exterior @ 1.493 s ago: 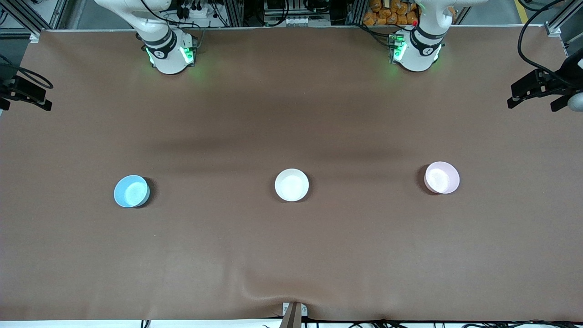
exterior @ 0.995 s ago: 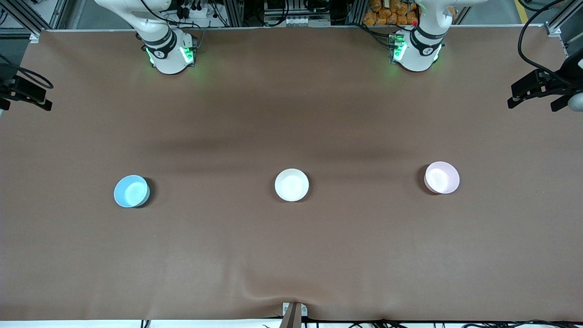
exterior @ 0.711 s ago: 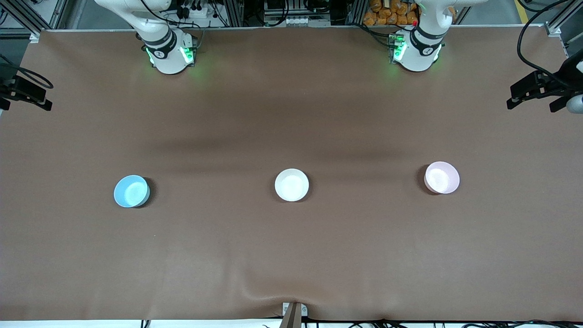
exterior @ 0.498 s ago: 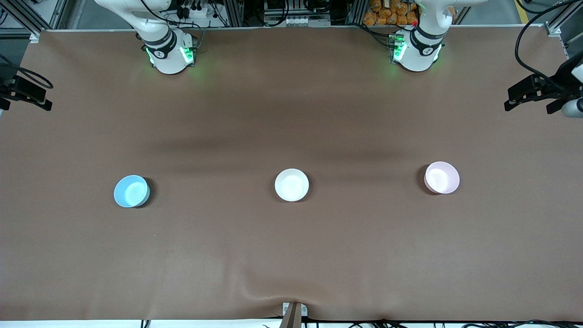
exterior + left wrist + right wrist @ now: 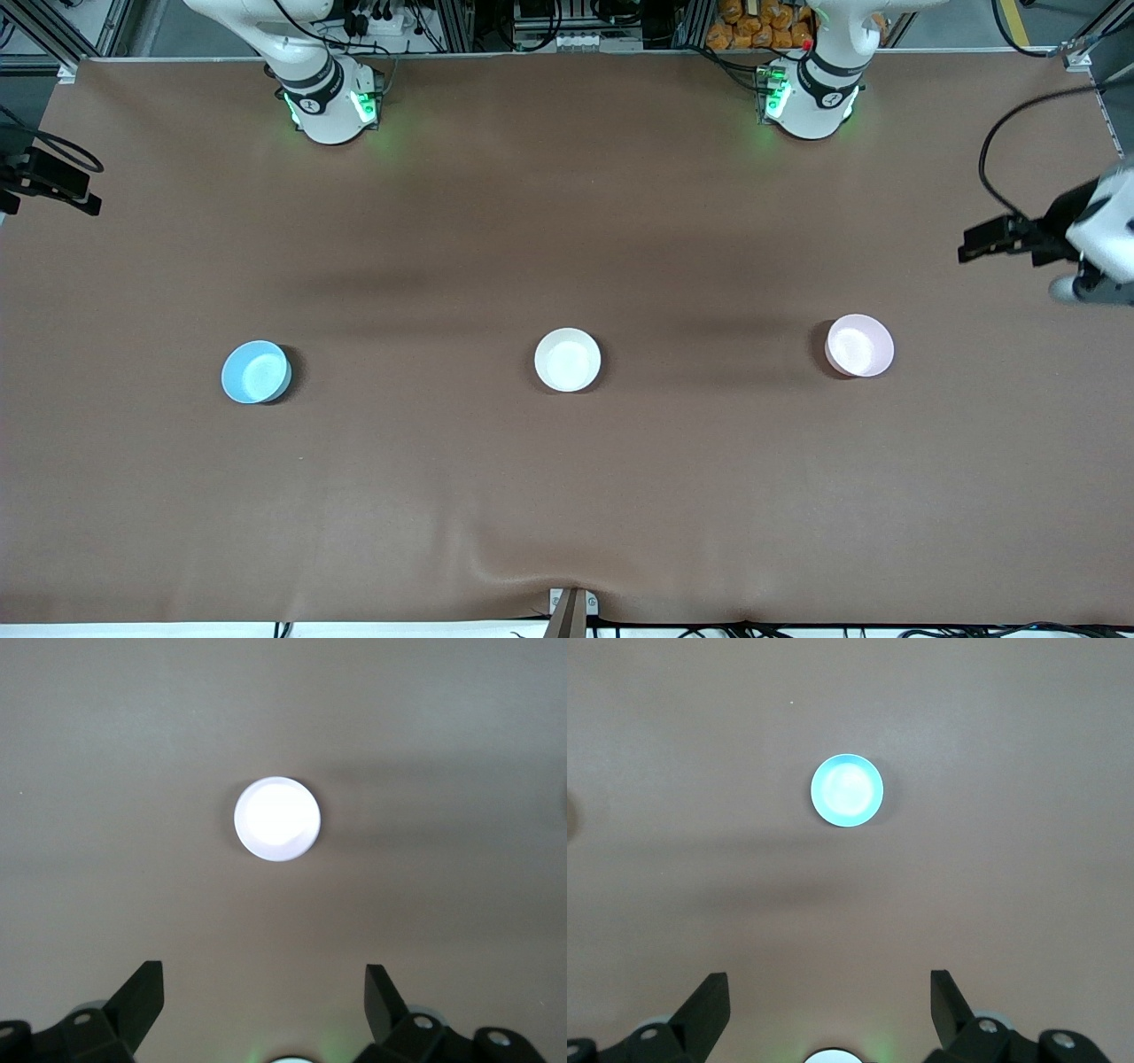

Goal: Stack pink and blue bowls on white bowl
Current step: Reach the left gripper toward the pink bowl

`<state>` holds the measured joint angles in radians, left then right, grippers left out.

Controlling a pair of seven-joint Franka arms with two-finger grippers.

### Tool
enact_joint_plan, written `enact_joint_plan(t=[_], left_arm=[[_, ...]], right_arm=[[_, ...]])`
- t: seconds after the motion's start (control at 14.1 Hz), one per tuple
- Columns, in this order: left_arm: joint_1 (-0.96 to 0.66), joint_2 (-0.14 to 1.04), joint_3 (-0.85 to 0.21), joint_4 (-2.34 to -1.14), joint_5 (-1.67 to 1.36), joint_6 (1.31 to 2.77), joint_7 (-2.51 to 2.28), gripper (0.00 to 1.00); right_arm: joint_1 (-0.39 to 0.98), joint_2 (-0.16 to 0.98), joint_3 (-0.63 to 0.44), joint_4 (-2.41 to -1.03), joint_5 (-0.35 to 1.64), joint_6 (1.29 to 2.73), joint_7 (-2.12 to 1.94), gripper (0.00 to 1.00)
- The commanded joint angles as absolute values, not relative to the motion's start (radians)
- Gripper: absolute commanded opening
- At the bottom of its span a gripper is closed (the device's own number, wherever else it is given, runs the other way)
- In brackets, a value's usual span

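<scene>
Three small bowls stand in a row across the middle of the brown table. The white bowl (image 5: pixel 567 359) is in the centre. The blue bowl (image 5: pixel 255 371) is toward the right arm's end, the pink bowl (image 5: pixel 859 346) toward the left arm's end. My left gripper (image 5: pixel 992 244) is open and empty, up in the air over the table edge at the left arm's end. In the left wrist view (image 5: pixel 264 974) the pink bowl (image 5: pixel 277 818) looks washed out. My right gripper (image 5: pixel 75 190) waits open and empty at its table edge. The right wrist view (image 5: pixel 829 979) shows the blue bowl (image 5: pixel 847 790).
The brown table cover (image 5: pixel 567 496) has a wrinkle at its front edge near a small bracket (image 5: pixel 571 607). The arm bases (image 5: pixel 330 106) (image 5: pixel 811 102) stand along the table's edge farthest from the front camera. Cables and gear lie past that edge.
My left gripper has moved toward the front camera and inward over the table, closer to the pink bowl. The right gripper and the three bowls have not moved.
</scene>
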<state>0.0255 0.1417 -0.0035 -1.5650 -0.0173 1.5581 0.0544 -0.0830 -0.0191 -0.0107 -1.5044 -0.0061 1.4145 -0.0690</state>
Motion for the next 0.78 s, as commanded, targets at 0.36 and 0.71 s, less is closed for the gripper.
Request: enact_joint_plan(t=[0.36, 0.71], left_arm=[[0.031, 0.152, -0.018, -1.856, 0.044, 1.906, 0.064, 1.0], [0.038, 0.175, -0.018, -2.09, 0.044, 2.245, 0.116, 1.0]], right_arm=[[-0.104, -0.017, 0.005, -1.494, -0.02, 1.407, -0.08, 1.0], [-0.103, -0.017, 0.005, -1.494, -0.02, 1.405, -0.08, 1.0]])
